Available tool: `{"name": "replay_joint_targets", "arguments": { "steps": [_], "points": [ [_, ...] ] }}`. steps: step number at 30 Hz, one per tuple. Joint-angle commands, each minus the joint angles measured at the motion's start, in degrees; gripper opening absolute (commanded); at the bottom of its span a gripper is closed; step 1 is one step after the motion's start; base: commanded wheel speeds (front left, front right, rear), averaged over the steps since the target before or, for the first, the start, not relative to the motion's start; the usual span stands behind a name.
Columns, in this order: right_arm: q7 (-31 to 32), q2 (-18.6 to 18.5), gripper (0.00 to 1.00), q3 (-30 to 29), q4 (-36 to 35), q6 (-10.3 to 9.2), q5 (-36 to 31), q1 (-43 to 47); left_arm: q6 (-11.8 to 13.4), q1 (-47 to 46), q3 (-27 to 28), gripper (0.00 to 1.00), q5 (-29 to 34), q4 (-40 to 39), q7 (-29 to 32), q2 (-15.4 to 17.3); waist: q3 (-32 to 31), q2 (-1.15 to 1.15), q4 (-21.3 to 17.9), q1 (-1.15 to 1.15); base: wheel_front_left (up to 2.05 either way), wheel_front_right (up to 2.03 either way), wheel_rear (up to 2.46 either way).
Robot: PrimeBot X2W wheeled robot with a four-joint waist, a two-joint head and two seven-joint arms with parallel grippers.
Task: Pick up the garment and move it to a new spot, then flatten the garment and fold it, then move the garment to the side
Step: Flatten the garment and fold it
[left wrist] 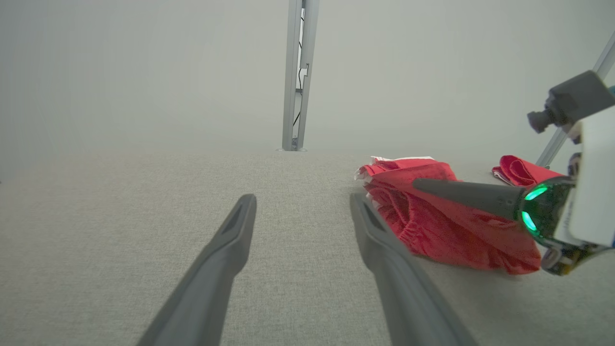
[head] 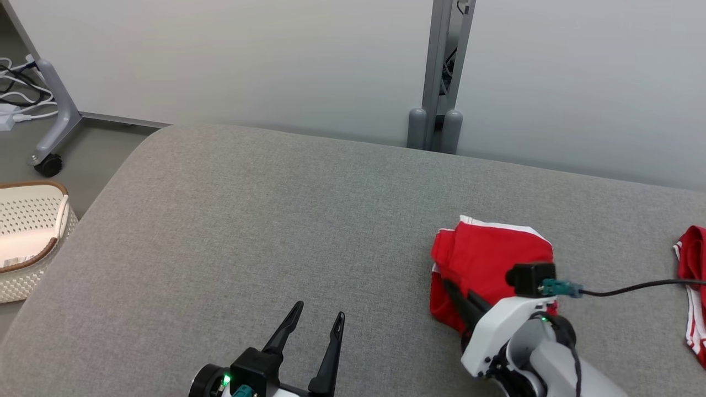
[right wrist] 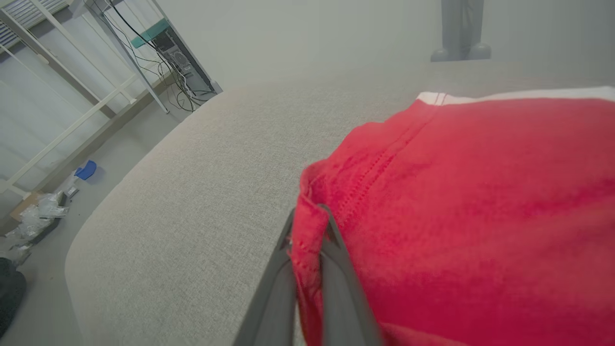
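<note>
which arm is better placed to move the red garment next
Right: the right end effector is shut on an edge of the red garment. The left end effector hangs open over the cushion, apart from it.

garment [head: 491,253]: red knit cloth, matt | surface [head: 276,231]: grey woven fabric, rough | basket [head: 27,237]: perforated plastic
</note>
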Motion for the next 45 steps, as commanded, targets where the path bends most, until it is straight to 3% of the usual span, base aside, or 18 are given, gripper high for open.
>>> {"name": "replay_joint_targets", "arguments": {
  "steps": [1, 2, 4, 5, 10, 15, 18, 22, 29, 36, 45],
  "points": [
    [0.0, 0.3, 0.02, 0.6, 0.4, -0.03, -0.4, 0.4, -0.3, -0.2, 0.0, 1.0, -0.4, 0.2, -0.3, 0.2, 0.0, 0.0, 0.1, 0.0, 0.0, 0.0, 0.0],
    [0.1, 0.7, 0.08, 1.2, 0.6, -0.03, -0.3, 0.6, -0.3, -0.2, 0.0, 1.0, -0.4, 0.3, -0.3, 0.2, 0.0, 0.0, 0.2, 0.0, 0.0, 0.0, 0.0],
    [0.2, 1.2, 0.45, 2.3, 1.1, -0.03, 0.0, 0.9, -0.3, -0.2, 0.1, 1.0, -0.5, 0.4, -0.3, 0.2, 0.0, 0.0, 0.2, 0.0, 0.0, 0.0, 0.0],
    [-0.2, 1.4, 1.0, 2.7, 1.3, -0.03, 0.1, 1.0, -0.2, -0.1, 0.1, 1.0, -0.6, 0.5, -0.3, 0.2, -0.1, 0.0, 0.1, 0.0, 0.0, 0.0, 0.0],
    [-2.9, 1.7, 1.0, 4.3, 0.4, -0.03, 0.4, 1.1, 0.3, 0.4, 0.3, 1.0, -0.9, 0.6, -0.3, 0.3, -0.4, 0.0, -1.1, 0.0, 0.0, 0.0, 0.0],
    [-7.3, -1.2, 1.0, 2.9, -2.9, -0.03, -1.6, 0.8, 0.7, 0.7, 0.7, 1.0, -1.2, 0.5, -0.3, 0.5, -1.0, 0.0, -3.6, 0.0, 0.0, 0.0, 0.0],
    [-8.1, -3.2, 1.0, -0.2, -4.2, -0.03, -5.5, 1.3, 1.3, 0.7, 1.9, 1.0, -1.7, 0.0, -0.4, 1.0, -1.2, 0.0, -6.1, 0.0, 0.0, 0.0, 0.0],
    [-8.2, -4.3, 1.0, -9.3, -9.8, -0.03, -12.1, 4.1, 2.3, 0.7, 3.8, 1.0, -1.8, -0.8, -0.4, 1.7, -1.1, 0.0, -9.8, 0.0, 0.0, 0.0, 0.0],
    [-8.1, -3.3, 1.0, -22.4, -19.9, -0.03, -24.2, 12.6, 3.7, 0.9, 7.0, 1.0, -2.3, -1.7, -0.5, 2.5, -1.4, 0.0, -14.1, 0.0, 0.0, 0.0, 0.0],
    [-8.2, -1.7, 1.0, -27.6, -26.2, -0.03, -30.3, 20.6, 4.4, 2.7, 10.4, 1.0, -1.5, -3.0, -0.5, 2.2, -2.3, 0.0, -16.3, 0.0, 0.0, 0.0, 0.0],
    [-8.1, -0.6, 1.0, -29.6, -30.6, -0.03, -32.9, 29.2, 2.9, 5.9, 13.3, 1.0, 0.5, -3.1, -0.5, 0.6, -4.0, 0.0, -17.2, 0.0, 0.0, 0.0, 0.0]
  ]
}}
